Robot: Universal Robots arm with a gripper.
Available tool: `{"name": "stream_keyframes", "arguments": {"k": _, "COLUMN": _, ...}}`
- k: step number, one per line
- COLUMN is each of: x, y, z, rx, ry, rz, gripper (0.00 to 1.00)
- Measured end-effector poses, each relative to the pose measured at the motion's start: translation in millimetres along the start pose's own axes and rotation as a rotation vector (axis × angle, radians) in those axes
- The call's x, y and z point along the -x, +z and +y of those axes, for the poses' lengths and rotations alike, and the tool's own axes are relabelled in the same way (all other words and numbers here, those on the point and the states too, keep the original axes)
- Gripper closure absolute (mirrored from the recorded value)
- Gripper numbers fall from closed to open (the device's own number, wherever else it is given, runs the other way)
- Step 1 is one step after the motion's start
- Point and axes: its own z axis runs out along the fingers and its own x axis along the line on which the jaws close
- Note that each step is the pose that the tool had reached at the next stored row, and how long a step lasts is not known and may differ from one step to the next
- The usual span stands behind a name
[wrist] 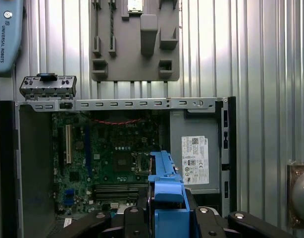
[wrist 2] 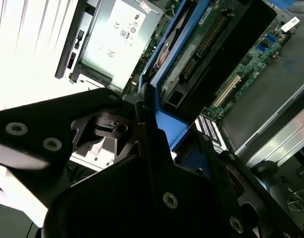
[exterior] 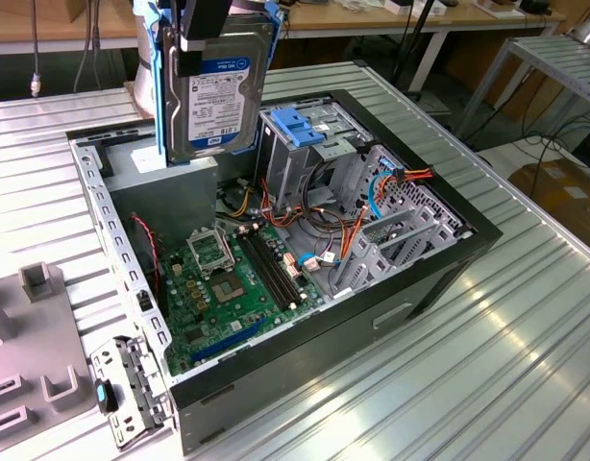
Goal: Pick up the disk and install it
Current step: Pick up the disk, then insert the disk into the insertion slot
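A black gripper (exterior: 201,48) on a robot arm was clamped shut on a silver hard drive (exterior: 218,101). In the exterior view the drive hung upright directly beneath the tool, with its white and blue label facing the camera. It was lifted clear and touched nothing but the gripper.

In both wrist views the drive's blue side rail (wrist: 164,186) ran out ahead of the tool between its jaws (the drive was seen edge-on from there).

Below the tool lay an open computer case (exterior: 425,288) on a ribbed metal table (exterior: 468,384). Inside the case, straight under the gripper, were the green motherboard (wrist: 112,163) and the grey power supply (wrist: 194,158), side by side. A metal drive cage (exterior: 295,144) with a blue plastic handle stood lower than the tool and just off to one side of the hanging drive. Loose orange and red cables (exterior: 348,235) trailed on the far side of the cage from the tool. A grey fixture plate (wrist: 134,44) sat on the table outside the case, well apart from the gripper.

The step in hand appeared to be carrying the drive to its bay. Done well, this would likely mean:
- keeping the grip firm
- holding the drive square to the cage opening so the rails meet their guides evenly
- staying clear of the cables and the case rim
- not forcing the drive if the rails bind
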Motion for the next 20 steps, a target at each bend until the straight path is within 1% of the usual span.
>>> {"name": "stream_keyframes", "arguments": {"k": 7, "x": 0.0, "y": 0.0, "z": -0.3, "rx": 0.0000, "ry": 0.000, "rz": 0.0000, "gripper": 0.63}}
{"name": "stream_keyframes", "arguments": {"k": 8, "x": -3.9, "y": 0.0, "z": -0.5, "rx": -0.0001, "ry": 0.000, "rz": -0.0001, "gripper": 0.63}}
{"name": "stream_keyframes", "arguments": {"k": 9, "x": -15.2, "y": -0.3, "z": -0.8, "rx": 0.0000, "ry": 0.000, "rz": 0.0000, "gripper": 0.63}}
{"name": "stream_keyframes", "arguments": {"k": 10, "x": -24.4, "y": -0.6, "z": -1.0, "rx": 0.0000, "ry": 0.000, "rz": 0.0001, "gripper": 0.63}}
{"name": "stream_keyframes", "arguments": {"k": 20, "x": -33.9, "y": -0.6, "z": -1.3, "rx": -0.0001, "ry": 0.000, "rz": -0.0001, "gripper": 0.63}}
